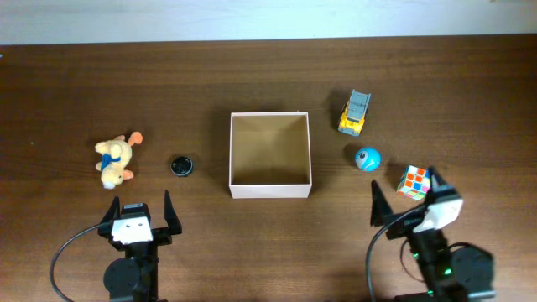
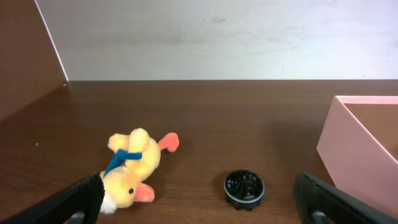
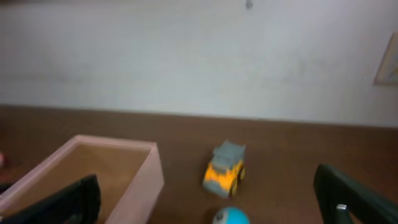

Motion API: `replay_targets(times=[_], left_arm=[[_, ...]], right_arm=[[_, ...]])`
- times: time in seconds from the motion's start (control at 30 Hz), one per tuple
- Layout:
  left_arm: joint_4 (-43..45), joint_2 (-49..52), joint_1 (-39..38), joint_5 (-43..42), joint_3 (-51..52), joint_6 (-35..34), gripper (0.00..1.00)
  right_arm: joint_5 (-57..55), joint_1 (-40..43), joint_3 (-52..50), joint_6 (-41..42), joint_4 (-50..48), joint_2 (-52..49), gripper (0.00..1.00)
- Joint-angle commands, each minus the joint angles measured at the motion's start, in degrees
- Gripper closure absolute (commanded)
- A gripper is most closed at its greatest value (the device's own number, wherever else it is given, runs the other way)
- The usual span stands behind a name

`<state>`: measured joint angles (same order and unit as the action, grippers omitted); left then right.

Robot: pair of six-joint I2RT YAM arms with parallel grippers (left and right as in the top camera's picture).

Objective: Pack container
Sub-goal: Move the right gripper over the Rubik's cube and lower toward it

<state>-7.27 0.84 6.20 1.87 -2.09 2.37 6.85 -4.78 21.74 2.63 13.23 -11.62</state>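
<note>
The container (image 1: 270, 187), a square shallow box with white walls and a tan inside, sits mid-table with nothing in it; its wall also shows in the left wrist view (image 2: 348, 155) and the right wrist view (image 3: 144, 180). A yellow plush duck (image 1: 115, 159) (image 2: 130, 168) and a black ridged disc (image 1: 182, 165) (image 2: 244, 188) lie left of it. On its right are a yellow and grey toy truck (image 1: 356, 112) (image 3: 225, 168), a blue ball (image 1: 367, 158) (image 3: 230, 217) and a colour cube (image 1: 414, 181). My left gripper (image 1: 139, 209) (image 2: 200, 219) is open, near the duck and disc. My right gripper (image 1: 403, 190) (image 3: 208, 219) is open, just short of the ball.
The dark wooden table (image 1: 268, 75) runs back to a pale wall (image 1: 252, 17). Bare wood lies between the box and each group of toys. The cube sits close to the right gripper's outer finger.
</note>
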Motion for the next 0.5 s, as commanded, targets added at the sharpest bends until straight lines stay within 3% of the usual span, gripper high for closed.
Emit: replay_targets(times=[0.0, 0.3, 0.47], left_arm=[[0.1, -0.5, 0.3, -0.7, 0.3, 0.9, 0.01], [0.1, -0.5, 0.3, -0.7, 0.3, 0.9, 0.01], [0.1, -0.5, 0.3, -0.7, 0.3, 0.9, 0.01]], right_arm=[[1.1, -0.4, 13.4, 0.6, 5.3, -11.0, 0.01], [3.9, -0.4, 47.8, 0.6, 35.7, -45.0, 0.01], [10.1, -0.4, 60.8, 1.5, 44.1, -59.8, 0.01]])
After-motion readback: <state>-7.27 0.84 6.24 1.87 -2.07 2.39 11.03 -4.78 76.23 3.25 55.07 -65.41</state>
